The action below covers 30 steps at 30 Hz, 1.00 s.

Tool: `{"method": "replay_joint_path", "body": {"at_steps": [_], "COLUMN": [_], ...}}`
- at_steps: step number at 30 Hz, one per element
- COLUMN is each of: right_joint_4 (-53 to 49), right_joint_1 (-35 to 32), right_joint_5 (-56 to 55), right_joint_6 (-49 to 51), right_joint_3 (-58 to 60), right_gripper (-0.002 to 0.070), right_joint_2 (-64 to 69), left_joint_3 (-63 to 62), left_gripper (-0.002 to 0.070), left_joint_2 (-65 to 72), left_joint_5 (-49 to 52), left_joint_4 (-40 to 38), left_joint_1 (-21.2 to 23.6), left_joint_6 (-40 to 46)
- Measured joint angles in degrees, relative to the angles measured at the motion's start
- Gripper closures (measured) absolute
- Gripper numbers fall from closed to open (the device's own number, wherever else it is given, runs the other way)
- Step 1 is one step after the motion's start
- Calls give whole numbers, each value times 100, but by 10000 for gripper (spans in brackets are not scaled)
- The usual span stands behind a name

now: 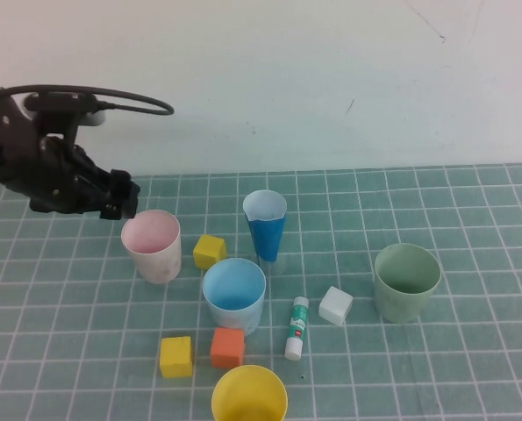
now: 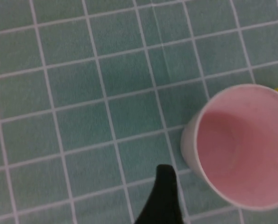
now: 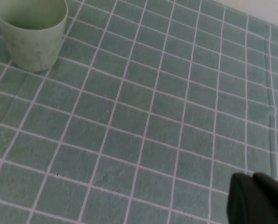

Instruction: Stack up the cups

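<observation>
Cups pink (image 1: 152,245), blue (image 1: 234,294), yellow (image 1: 249,396) and green (image 1: 406,281) all stand apart, none stacked; left gripper (image 1: 118,195) hovers beside pink, empty, whether open or closed unclear; right gripper (image 3: 260,198) is out of the high view, closed and empty.

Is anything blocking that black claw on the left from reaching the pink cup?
Nothing visible does. The left end effector hovers just beside the pink cup, with bare mat between them. The yellow block sits on the cup's far side. The right end effector is away, out of the high view.

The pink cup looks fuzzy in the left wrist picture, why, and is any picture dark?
Left wrist view: the pink cup sits close to the lens, so its rim is soft, beside the left pincer. High view: even light, faint shadows. Right wrist view: the pale green cup is clear; the right pincer is a dark blur.
</observation>
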Motion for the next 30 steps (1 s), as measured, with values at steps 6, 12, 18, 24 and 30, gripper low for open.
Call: {"method": "replay_joint_path", "body": {"at_steps": [6,12,18,24,30], "right_joint_4": [11,18,18,18,18], "right_joint_1": [0,0,0,0,0], "right_joint_5": [-21,-33,-72,-222,-264], "right_joint_6": [0,0,-10,-10,-10], "right_joint_3": [-1,-1,-1,-1,-1], "right_gripper": [678,678,679,679,679], "right_joint_2": [0,0,0,0,0], "left_joint_3": [-508,-634,-638,-699,-1066], "left_gripper": [137,159,306,623,657], "left_joint_2": [735,1324,1726,1728,1496], "left_joint_5": [-22,-262,-262,-162,509], "left_joint_4": [0,-3,-3,-88,-227], "left_joint_1": [0,0,-12,-183,-270], "left_joint_6": [154,260,338,528,572]}}
